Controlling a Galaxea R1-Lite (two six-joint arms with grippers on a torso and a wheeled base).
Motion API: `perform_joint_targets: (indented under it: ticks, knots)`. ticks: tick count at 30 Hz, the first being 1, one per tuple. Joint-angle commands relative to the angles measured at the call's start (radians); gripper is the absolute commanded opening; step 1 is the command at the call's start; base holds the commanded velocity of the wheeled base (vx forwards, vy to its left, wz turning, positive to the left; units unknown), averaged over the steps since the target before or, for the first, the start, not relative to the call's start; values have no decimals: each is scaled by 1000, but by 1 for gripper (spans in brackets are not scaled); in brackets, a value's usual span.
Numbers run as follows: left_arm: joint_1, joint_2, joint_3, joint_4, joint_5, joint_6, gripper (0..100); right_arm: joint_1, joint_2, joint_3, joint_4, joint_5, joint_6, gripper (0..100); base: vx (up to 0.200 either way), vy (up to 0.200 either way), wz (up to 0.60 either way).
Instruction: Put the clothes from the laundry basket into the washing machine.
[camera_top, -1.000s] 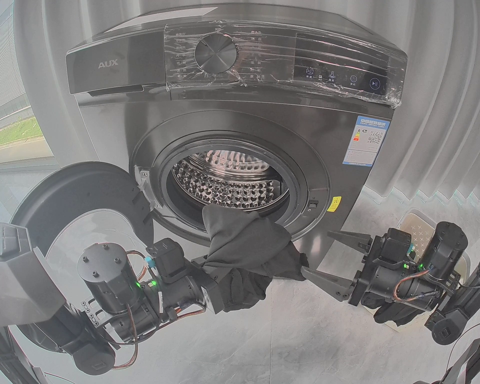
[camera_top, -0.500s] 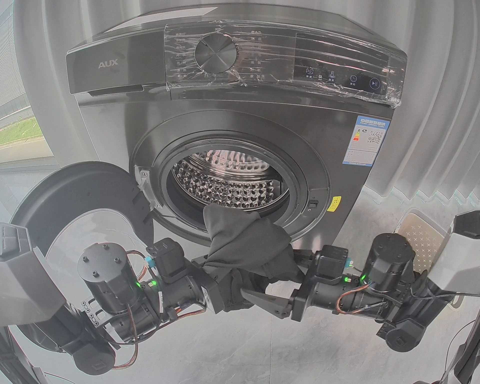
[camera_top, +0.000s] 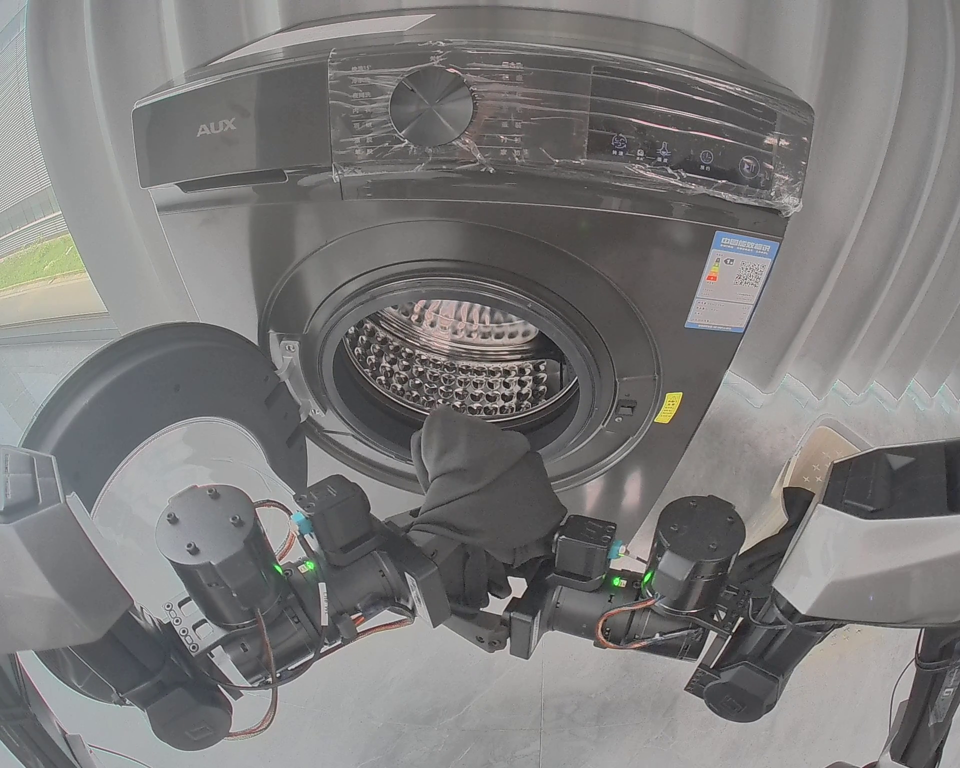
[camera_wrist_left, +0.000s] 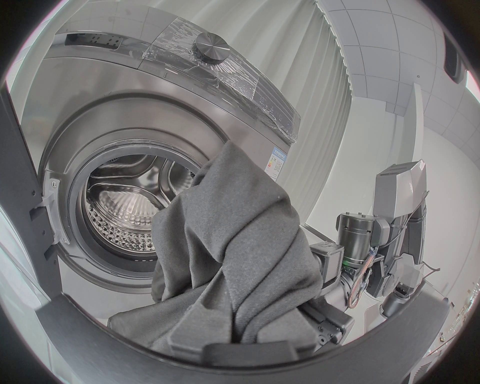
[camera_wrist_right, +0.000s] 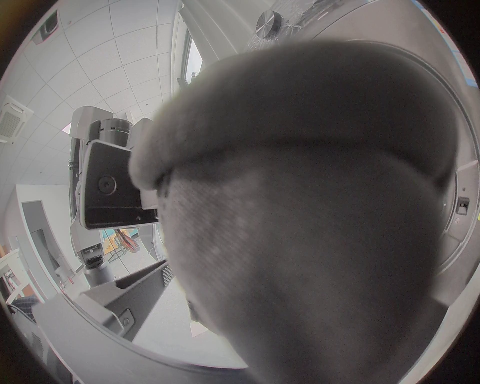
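Since the cloth (camera_top: 485, 480) is limp and spills off both sides of whatever carries it, you have two arms on it. Nearest you, the left gripper (camera_top: 435, 590) sits under the heap, low in front of the washer (camera_top: 480, 230), and bears its weight. It is clamped on the cloth. Just beside it, from the right, the right gripper (camera_top: 490, 625) is pushed into the lower flank of the same heap, close enough that the fabric presses up against its wrist camera. One of its fingers (camera_top: 478, 632) shows bare beneath the cloth and well off the wrist's line, so I judge it spread wide with cloth between and not yet closed. My guess is that you want this second hold to gather the hanging part, so that nothing trails over the rim on the way in. From the two grippers the cloth stands up and away from you, its top fold level with the lower lip of the opening — whether it touches that lip you cannot tell. Beyond it lies the drum (camera_top: 450, 375), its steel wall showing, and the door (camera_top: 150, 400) is swung open to the left, out of the path. The basket (camera_top: 815, 465) sits on the floor at the far right, past the washer's side — well apart from both grippers.
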Motion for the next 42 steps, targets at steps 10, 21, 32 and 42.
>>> perform_joint_targets:
  ticks: [10, 21, 32, 42]
  knots:
    - [1, -2, -8, -2, 1, -25, 0, 20, 27, -25, -3, -32, 11, 0, 0, 0, 0]
    - [6, 0, -8, -2, 1, -28, 0, 20, -67, 56, -4, -32, 10, 0, 0, 0, 0]
    - [19, -9, -19, 0, 0, -86, 100, 32, -75, 88, -6, -32, 10, 0, 0, 0, 0]
    - [45, 23, 9, 1, 4, -78, 100, 3, -104, 154, -4, -31, 13, 0, 0, 0, 0]
